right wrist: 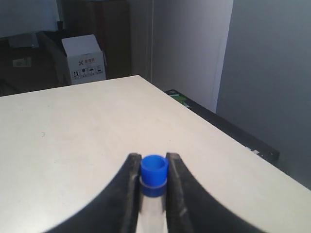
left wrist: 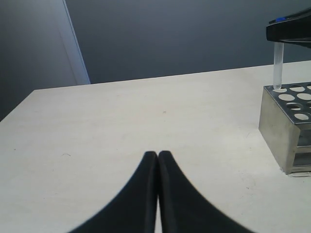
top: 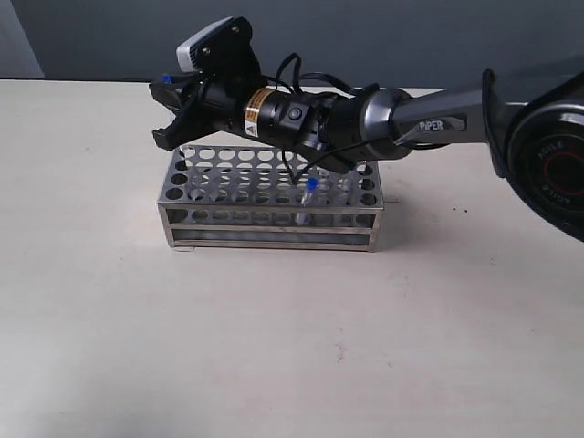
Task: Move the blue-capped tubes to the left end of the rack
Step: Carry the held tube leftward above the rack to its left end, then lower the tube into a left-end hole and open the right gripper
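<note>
Over the rack's (top: 274,196) 9 o'clock end, right gripper (right wrist: 154,162) clamps a tube (right wrist: 154,171); left gripper (left wrist: 158,160) is pressed together, empty. Arm (top: 438,123) says PIPER.

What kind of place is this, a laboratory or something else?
Probably a robot test bench in a lab or workshop room. A steel test-tube rack stands on a plain pale table, the right pincer holds a blue-capped tube, and a cardboard box sits in the background.

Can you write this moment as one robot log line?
right gripper: shut on blue-capped tube | tube end: at left-end hole of rack | left gripper: shut, empty | second tube: standing in rack
</note>
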`<state>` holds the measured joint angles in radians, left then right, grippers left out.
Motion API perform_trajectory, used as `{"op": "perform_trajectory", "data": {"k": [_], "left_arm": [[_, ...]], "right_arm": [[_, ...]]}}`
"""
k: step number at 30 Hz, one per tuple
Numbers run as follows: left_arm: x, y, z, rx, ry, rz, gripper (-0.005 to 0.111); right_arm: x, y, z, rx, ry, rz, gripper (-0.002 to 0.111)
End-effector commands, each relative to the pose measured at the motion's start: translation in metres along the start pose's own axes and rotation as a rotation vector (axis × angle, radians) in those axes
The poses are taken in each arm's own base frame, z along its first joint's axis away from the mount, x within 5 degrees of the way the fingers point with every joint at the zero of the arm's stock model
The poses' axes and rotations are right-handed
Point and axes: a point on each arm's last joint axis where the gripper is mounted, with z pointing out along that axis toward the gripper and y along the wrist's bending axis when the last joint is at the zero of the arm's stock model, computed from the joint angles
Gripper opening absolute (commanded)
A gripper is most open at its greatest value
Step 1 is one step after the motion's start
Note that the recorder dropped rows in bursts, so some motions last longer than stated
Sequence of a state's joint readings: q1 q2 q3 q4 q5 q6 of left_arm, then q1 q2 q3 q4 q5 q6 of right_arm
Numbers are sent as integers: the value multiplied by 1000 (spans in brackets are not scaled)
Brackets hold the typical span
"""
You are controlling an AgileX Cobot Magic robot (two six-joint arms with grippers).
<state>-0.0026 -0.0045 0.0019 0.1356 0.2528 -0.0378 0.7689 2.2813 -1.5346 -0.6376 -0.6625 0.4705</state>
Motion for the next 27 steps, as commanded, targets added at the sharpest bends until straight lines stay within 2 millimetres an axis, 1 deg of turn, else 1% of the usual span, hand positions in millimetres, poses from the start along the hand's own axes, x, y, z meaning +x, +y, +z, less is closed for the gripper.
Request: {"op": "perform_trajectory", "data": {"k": [1,4,10,14,17,18,20,22,24,25,27], "left_arm": [[-2,0,0,8,-12,-3,0],[-2,0,0,8,-12,-3,0],[-2,0,0,8,-12,-3,0],[-2,0,0,8,-12,-3,0],[-2,0,0,8,-12,-3,0],[-2,0,0,8,-12,-3,0],[-2,0,0,8,-12,-3,0],[-2,0,0,8,-12,-3,0],[-2,0,0,8,-12,-3,0],[-2,0,0,8,-12,-3,0],[-2,0,0,8,-12,-3,0]], "right_arm": [[0,-2,0,26,21,14,-1],[13,-2,3,19,34,24,-1],[41,0,7,6,66,114,-1],[47,0,7,8,79,132,-1],[47,0,7,9,80,132,1],[47,0,7,6,79,130,5],[47,0,7,4,76,130,18],[47,0,7,4,76,130,37],[47,0,7,5,77,130,52],[47,-1,7,9,83,130,55],[38,-1,6,13,71,132,55]]}}
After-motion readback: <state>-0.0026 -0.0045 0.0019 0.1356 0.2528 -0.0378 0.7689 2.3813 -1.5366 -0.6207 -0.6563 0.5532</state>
